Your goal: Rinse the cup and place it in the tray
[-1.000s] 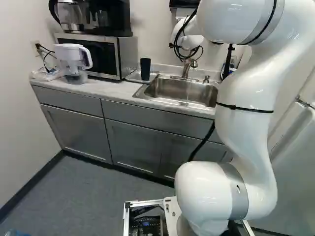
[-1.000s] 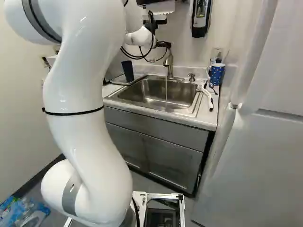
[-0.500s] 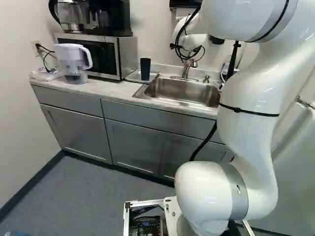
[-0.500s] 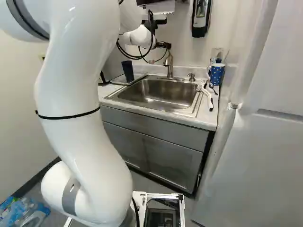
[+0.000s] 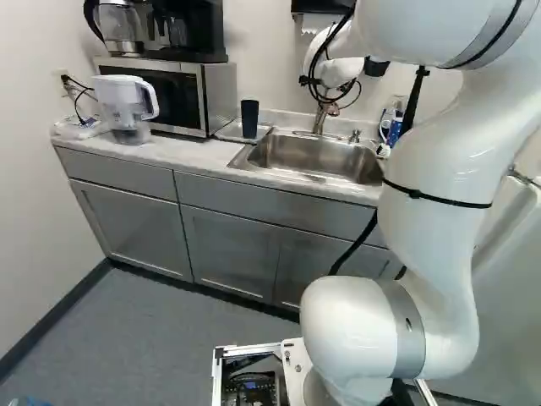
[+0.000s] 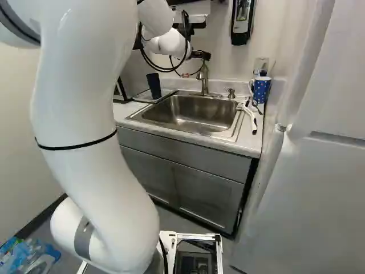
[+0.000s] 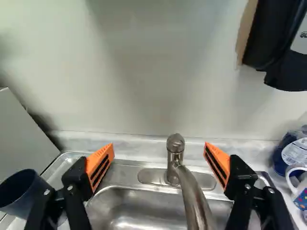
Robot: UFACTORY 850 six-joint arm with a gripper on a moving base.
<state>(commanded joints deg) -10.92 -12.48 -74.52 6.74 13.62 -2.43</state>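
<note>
My gripper (image 6: pixel 201 55) hangs by the faucet in the right base view. The wrist view shows the gripper (image 7: pixel 159 152) open, an orange-padded finger on either side of the faucet (image 7: pixel 191 194) and nothing held. The dark blue cup (image 6: pixel 154 85) stands upright in the metal tray (image 6: pixel 140 98) beside the sink (image 6: pixel 191 114); in the left base view the same cup (image 5: pixel 249 118) is at the microwave's side. Seen from the wrist, the cup (image 7: pixel 21 191) is outside one finger, apart from it. No water stream shows under the spout.
A microwave (image 5: pixel 161 97) and a white pitcher (image 5: pixel 125 106) stand past the tray. Across the sink are a polka-dot mug (image 6: pixel 261 88), a white-handled brush (image 6: pixel 251 119) and a soap pump (image 6: pixel 230 93). A dispenser (image 6: pixel 242 23) hangs on the wall, and a fridge (image 6: pixel 308 171) stands alongside.
The water stream seen a second ago in the right base view is gone. My arm has drawn back somewhat, its upper links shifting, and the gripper has moved slightly near the faucet. The base has stayed put.
</note>
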